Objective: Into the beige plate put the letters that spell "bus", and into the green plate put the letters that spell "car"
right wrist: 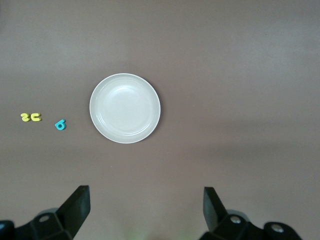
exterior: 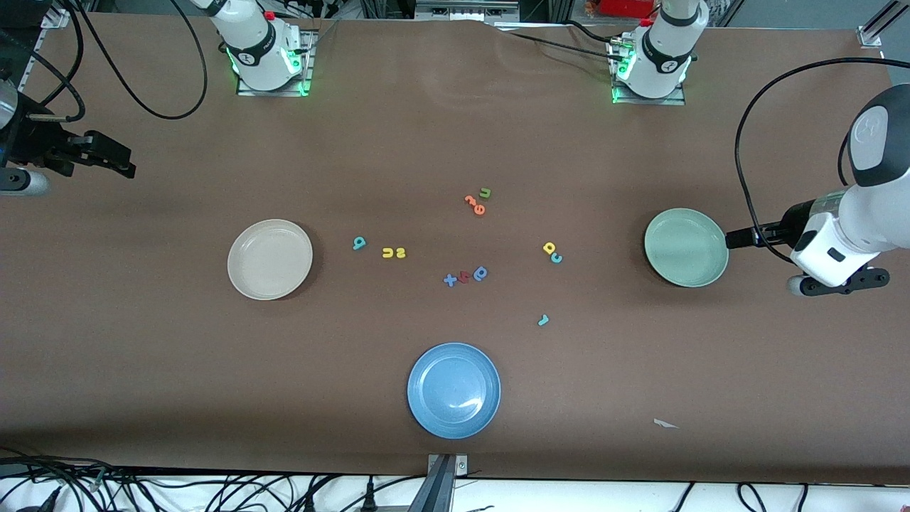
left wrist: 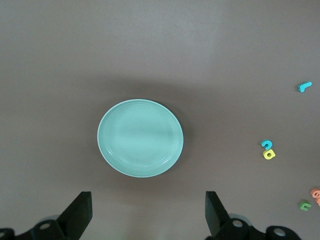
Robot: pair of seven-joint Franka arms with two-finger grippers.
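Under the left pincer [left wrist: 145,215] green plate [left wrist: 140,138], under the right pincer [right wrist: 145,212] beige plate [right wrist: 125,108], both wide open, empty.

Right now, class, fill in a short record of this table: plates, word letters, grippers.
beige plate: empty, toward the right arm's end
green plate: empty, toward the left arm's end
teal b, yellow u and s: on the table beside the beige plate
left gripper: open, waiting
right gripper: open, waiting
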